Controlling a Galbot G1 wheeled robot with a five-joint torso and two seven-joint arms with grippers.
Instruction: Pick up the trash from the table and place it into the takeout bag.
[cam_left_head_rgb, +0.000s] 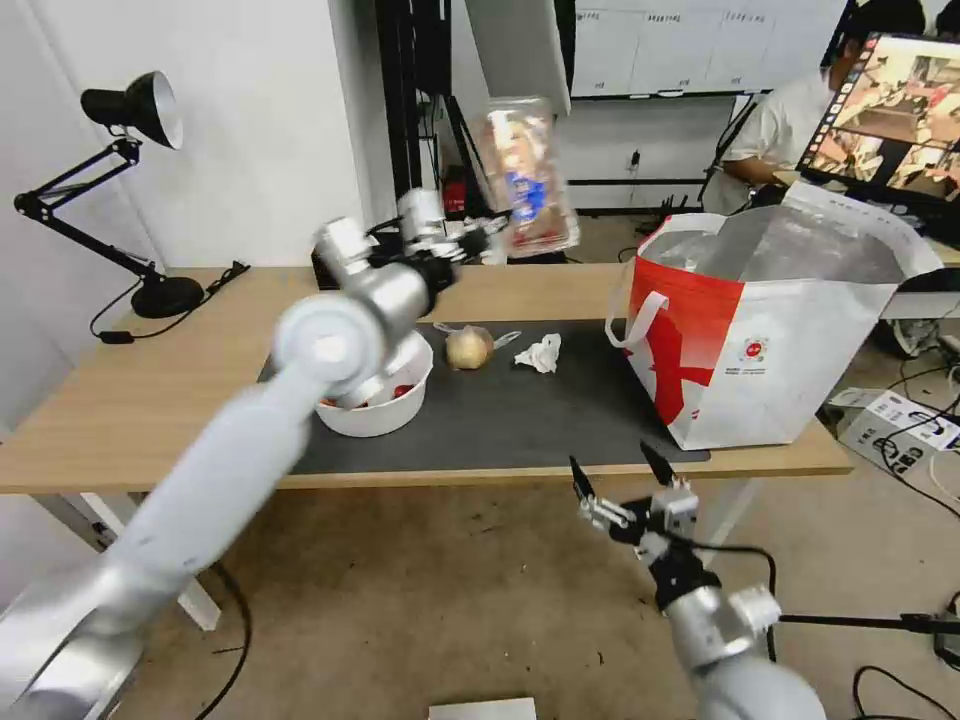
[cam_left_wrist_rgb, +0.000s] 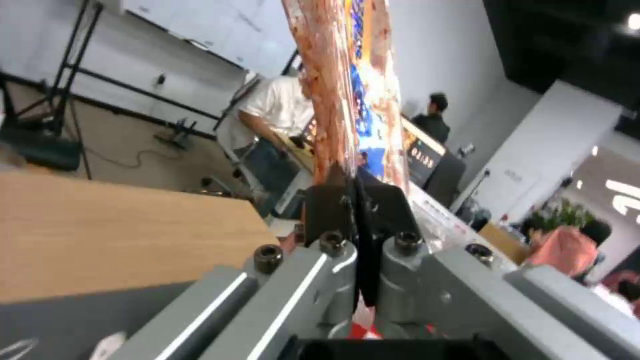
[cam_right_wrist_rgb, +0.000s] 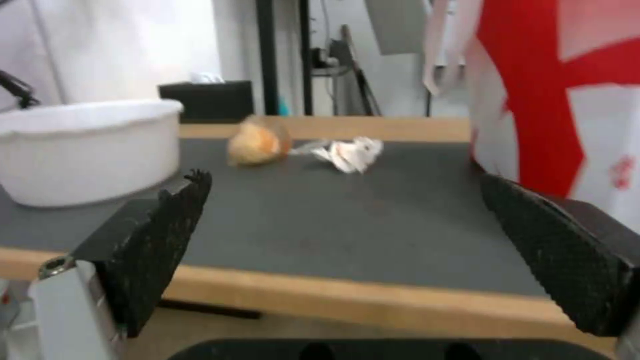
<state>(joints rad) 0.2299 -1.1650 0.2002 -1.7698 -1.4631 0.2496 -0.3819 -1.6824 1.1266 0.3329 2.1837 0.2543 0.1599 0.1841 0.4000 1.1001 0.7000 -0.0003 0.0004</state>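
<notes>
Step now: carrying trash to the bag. The left gripper (cam_left_head_rgb: 490, 238) is clenched on an edge of the clear plastic tray (cam_left_head_rgb: 525, 178), holding it up in the air above the table (cam_left_head_rgb: 120, 400), w/ the takeout bag (cam_left_head_rgb: 770, 350) at about 4 o'clock from it. The bowl (cam_left_head_rgb: 385, 405), wrapped lump (cam_left_head_rgb: 469, 347) & tissue (cam_left_head_rgb: 540, 353) sit on the mat (cam_left_head_rgb: 520, 410). The right gripper (cam_left_head_rgb: 615, 478) waits wide open, low by the table's front edge. Next, I think: move the tray over the bag's open top, then let go.

There is one bowl (cam_left_head_rgb: 385, 400), one plastic tray (cam_left_head_rgb: 525, 180), one wrapped lump (cam_left_head_rgb: 469, 348), one tissue (cam_left_head_rgb: 540, 353), one takeout bag (cam_left_head_rgb: 770, 340), one lamp (cam_left_head_rgb: 130, 110) and two grippers (cam_left_head_rgb: 617, 480) (cam_left_head_rgb: 492, 238).
</notes>
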